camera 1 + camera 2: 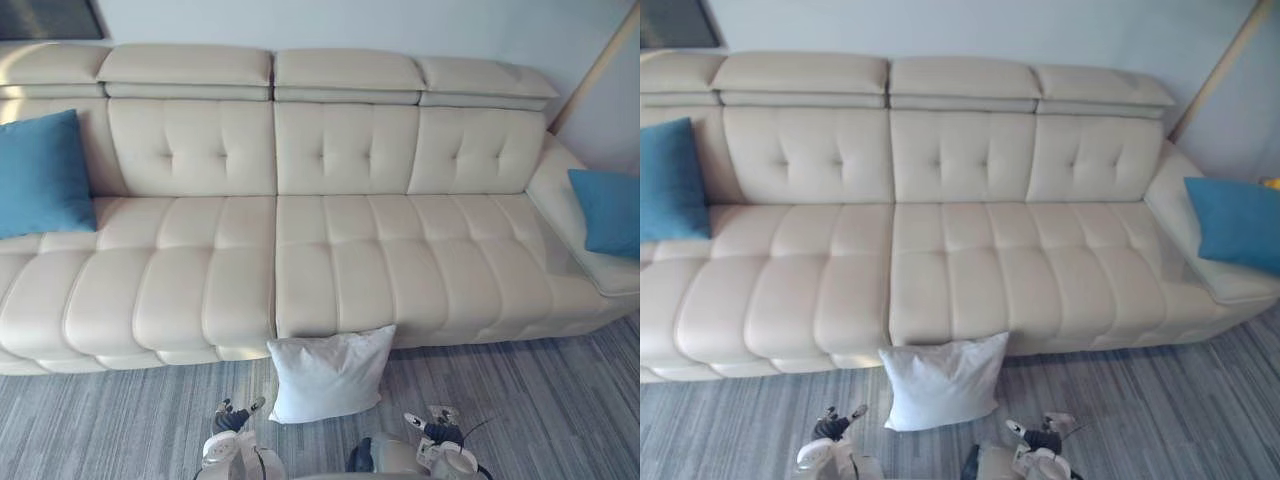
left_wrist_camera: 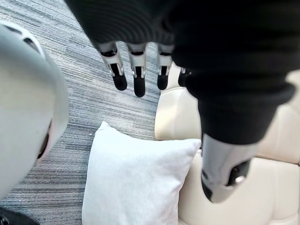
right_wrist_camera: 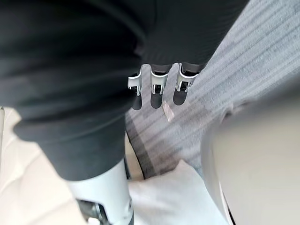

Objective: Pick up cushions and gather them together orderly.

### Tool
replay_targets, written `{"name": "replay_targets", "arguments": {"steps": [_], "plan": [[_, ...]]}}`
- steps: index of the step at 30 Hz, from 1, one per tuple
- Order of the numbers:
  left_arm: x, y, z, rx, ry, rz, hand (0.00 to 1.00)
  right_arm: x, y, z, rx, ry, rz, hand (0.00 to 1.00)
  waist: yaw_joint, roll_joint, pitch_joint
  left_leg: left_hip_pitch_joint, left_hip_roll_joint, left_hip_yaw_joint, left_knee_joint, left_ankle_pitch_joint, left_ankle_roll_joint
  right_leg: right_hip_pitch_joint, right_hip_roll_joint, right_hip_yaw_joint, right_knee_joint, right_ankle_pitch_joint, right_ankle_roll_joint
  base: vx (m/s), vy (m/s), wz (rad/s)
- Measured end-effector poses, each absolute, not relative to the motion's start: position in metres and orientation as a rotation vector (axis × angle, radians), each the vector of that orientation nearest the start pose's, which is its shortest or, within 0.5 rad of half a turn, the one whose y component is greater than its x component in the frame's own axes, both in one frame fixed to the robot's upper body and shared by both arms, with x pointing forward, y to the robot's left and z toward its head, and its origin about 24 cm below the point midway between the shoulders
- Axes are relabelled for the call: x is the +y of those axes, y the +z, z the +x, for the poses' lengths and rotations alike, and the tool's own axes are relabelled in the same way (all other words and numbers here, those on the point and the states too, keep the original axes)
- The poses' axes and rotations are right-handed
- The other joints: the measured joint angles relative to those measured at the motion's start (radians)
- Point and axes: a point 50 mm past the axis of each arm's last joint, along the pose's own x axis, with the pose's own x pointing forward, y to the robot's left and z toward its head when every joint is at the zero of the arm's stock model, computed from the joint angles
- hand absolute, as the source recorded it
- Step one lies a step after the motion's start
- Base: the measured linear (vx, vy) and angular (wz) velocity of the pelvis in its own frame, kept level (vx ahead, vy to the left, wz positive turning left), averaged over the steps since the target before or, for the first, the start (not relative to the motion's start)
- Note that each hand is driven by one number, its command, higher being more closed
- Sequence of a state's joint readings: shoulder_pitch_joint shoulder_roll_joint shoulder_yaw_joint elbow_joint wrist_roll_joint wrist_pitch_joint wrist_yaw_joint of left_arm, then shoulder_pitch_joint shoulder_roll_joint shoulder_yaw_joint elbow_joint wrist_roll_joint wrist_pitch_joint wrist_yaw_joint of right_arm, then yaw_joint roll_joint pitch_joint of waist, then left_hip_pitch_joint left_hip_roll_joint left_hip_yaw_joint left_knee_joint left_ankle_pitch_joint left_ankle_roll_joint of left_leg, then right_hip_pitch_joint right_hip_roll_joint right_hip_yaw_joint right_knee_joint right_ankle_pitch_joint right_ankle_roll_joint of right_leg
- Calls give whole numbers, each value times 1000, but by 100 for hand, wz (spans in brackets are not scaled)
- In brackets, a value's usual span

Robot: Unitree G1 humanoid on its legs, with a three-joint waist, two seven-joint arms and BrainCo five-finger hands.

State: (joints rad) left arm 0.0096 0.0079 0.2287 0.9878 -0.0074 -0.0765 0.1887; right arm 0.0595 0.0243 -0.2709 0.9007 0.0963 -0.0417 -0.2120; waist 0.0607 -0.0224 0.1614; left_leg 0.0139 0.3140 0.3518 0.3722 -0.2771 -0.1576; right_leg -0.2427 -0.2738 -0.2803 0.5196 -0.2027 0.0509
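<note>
A white cushion leans on the grey carpet against the front of the cream sofa. One blue cushion rests at the sofa's left end, another blue cushion on its right armrest. My left hand hovers low, just left of the white cushion, fingers straight and holding nothing. My right hand hangs to the right of the white cushion, its fingers straight and empty.
Striped grey carpet runs along the sofa's front. A wall stands behind the sofa, with a wooden strip at the far right.
</note>
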Motion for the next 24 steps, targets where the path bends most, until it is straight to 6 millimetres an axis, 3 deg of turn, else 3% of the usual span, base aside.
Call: {"name": "replay_targets", "arguments": {"steps": [1,2,4,5,6,7,8,9,10,12,13,14,19,24], "plan": [[197,-145,135,928,386,10,0,-192,-147,123,951,-502,125,0,0,-14,-5,5,-6,-3,-24,11,-30,3,-9,20,-109,51,1,222,-405,-33],[198,-147,134,946,375,27,0,-196,-148,127,960,-493,107,0,0,-7,-5,16,4,-20,-59,22,-52,8,13,13,-121,114,49,233,-396,-38],[191,-150,130,967,365,14,0,-207,-148,127,973,-499,72,0,0,18,1,64,5,-59,-157,70,-23,-19,49,17,-53,54,35,263,-388,-19],[188,-150,131,964,357,11,0,-210,-149,123,991,-504,71,0,-2,20,3,86,18,-65,-185,125,-56,-35,55,8,20,-6,18,266,-344,4],[187,-150,132,961,353,11,0,-210,-149,123,991,-502,67,0,-3,22,3,86,30,-72,-174,136,-56,-35,59,-2,36,-21,5,277,-368,22],[184,-149,135,956,348,7,0,-211,-149,123,989,-496,58,0,-11,33,1,23,71,-124,-87,144,-47,-21,79,-31,39,-37,-9,305,-409,43],[182,-146,143,931,338,3,0,-210,-149,124,986,-497,60,0,-16,36,15,-66,108,-183,66,174,0,21,96,-74,18,-41,-18,249,-337,55],[181,-143,149,911,335,2,0,-208,-149,124,989,-492,63,0,-14,31,24,-110,120,-201,147,193,46,49,101,-88,-1,-43,-25,207,-260,57],[178,-139,156,877,321,7,0,-206,-149,123,992,-482,54,0,-8,19,38,-161,117,-202,261,161,53,98,101,-105,-30,-48,-37,90,-98,36],[170,-138,160,864,292,9,0,-208,-149,124,990,-481,42,0,-7,15,45,-201,65,-170,286,118,17,158,99,-127,-62,-48,-37,165,-100,29],[164,-138,161,863,264,15,0,-208,-148,125,985,-482,41,0,-7,31,44,-217,20,-135,223,144,48,174,103,-137,-60,-48,-36,175,-32,25],[165,-138,161,864,258,22,0,-207,-149,124,987,-482,45,0,-6,30,40,-215,26,-101,209,137,63,174,105,-141,-56,-51,-31,136,0,42],[168,-137,163,860,245,49,0,-201,-149,128,980,-483,80,0,-7,7,49,-129,-67,-60,-81,188,16,198,74,-185,-137,-36,-1,61,16,56],[180,-141,151,893,263,78,0,-199,-150,126,987,-495,92,0,-5,-1,45,-44,-119,-63,-220,250,30,261,62,-190,-196,-9,13,1,26,15]]}}
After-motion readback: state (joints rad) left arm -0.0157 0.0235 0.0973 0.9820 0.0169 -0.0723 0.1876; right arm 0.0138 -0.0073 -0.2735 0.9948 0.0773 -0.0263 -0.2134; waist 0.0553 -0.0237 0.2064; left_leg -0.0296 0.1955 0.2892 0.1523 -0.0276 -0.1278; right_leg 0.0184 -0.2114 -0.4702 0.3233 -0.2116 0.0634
